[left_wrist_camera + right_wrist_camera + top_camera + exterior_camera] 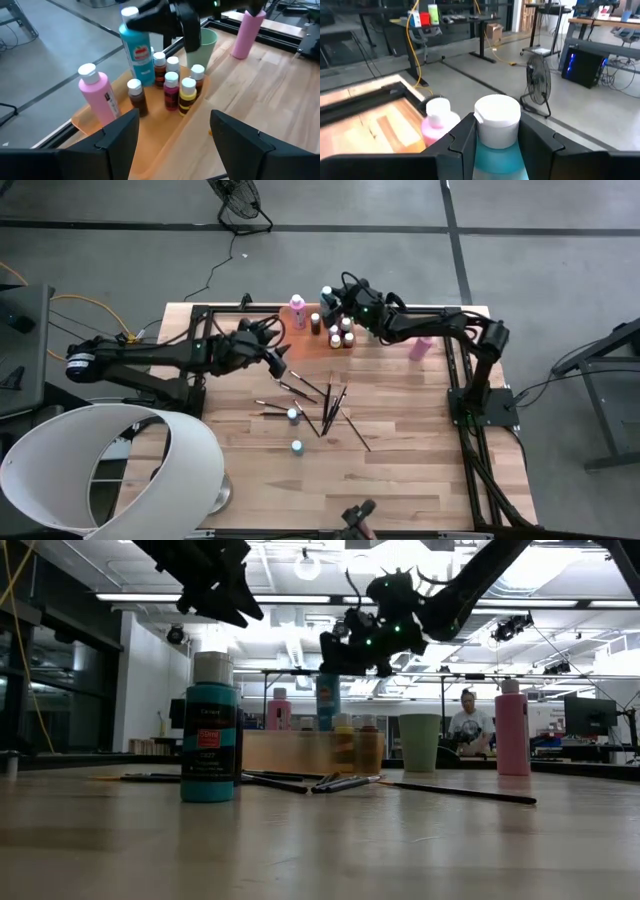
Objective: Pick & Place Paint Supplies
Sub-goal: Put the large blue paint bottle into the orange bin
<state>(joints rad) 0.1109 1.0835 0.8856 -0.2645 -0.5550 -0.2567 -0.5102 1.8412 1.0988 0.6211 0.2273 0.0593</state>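
Nearest the camera: in the low view, a small teal plastic paint bottle with a white cap [209, 730] stands upright on the wooden table [320, 850], thin dark-handled paintbrushes [300, 781] lying loose just behind it.
Right gripper: the right gripper [495, 137] is clamped on a taller teal paint bottle with a white flip cap [496, 131], held upright in the air over the translucent orange rectangular tray [90, 122].
Left gripper: the left gripper [175, 132] has its fingers apart and empty, raised near the tray's edge.
Tray contents: a pink bottle [99, 95] and several small brown, red and yellow bottles [172, 87] stand crowded together – a light green cup [207, 42] is just beyond them.
Handling: the held bottle looks like smooth rigid plastic, probably light and a little slippery; a grip on the body just under the cap seems safest.
Brushes: likely very light, stiff and thin – best pinched mid-handle.
Hard to see: the held bottle's base is cut off, so its clearance over the tray cannot be told; the brushes overlap too much to count.
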